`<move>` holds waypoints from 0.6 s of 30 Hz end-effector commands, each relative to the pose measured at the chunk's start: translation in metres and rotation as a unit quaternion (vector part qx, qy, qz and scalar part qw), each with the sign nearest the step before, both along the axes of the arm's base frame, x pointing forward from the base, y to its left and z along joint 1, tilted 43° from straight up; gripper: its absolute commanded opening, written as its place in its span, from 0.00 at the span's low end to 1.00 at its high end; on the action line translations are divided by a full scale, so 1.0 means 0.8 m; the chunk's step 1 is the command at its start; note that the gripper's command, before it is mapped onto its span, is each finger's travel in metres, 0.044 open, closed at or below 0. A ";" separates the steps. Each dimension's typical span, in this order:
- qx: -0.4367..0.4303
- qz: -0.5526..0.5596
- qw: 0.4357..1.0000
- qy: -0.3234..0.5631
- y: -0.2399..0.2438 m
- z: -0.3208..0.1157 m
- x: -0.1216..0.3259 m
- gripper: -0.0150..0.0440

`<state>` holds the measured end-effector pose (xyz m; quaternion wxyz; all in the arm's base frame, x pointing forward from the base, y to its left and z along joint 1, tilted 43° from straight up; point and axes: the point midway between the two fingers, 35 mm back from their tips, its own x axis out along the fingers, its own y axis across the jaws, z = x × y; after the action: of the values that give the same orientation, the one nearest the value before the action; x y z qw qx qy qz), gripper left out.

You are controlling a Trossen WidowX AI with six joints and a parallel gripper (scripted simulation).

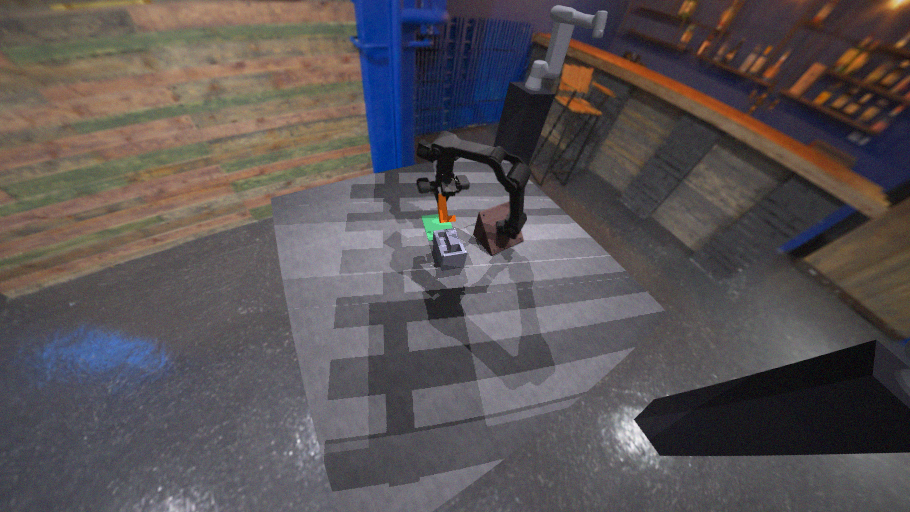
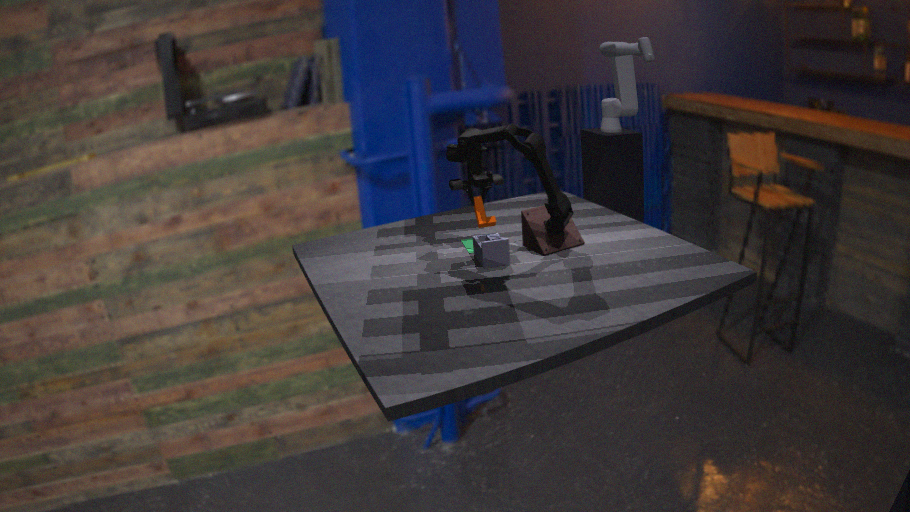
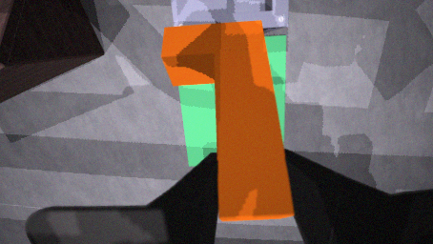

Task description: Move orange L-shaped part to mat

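Note:
The orange L-shaped part hangs steeply in the air with its L-shaped end lowest. My gripper is shut on its upper, straight end. The grey tray stands on the table, and its pocket is empty. The green mat lies beside the tray. In the wrist view the part is over the mat and hides much of it; its L-shaped end is close to the tray's edge in that view.
A brown wedge-shaped block stands beside the tray, next to the arm's base. The grey table carries tray, mat and block. Striped shadows cross it.

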<state>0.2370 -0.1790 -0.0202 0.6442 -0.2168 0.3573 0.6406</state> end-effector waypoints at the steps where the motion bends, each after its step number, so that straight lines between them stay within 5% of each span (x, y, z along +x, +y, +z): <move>1: -0.004 0.002 1.000 -0.003 -0.021 -0.016 -0.006 0.25; 18: -0.004 0.002 1.000 -0.004 -0.022 -0.038 -0.011 0.25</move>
<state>0.2295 -0.1996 -0.0467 0.6429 -0.2233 0.3579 0.6393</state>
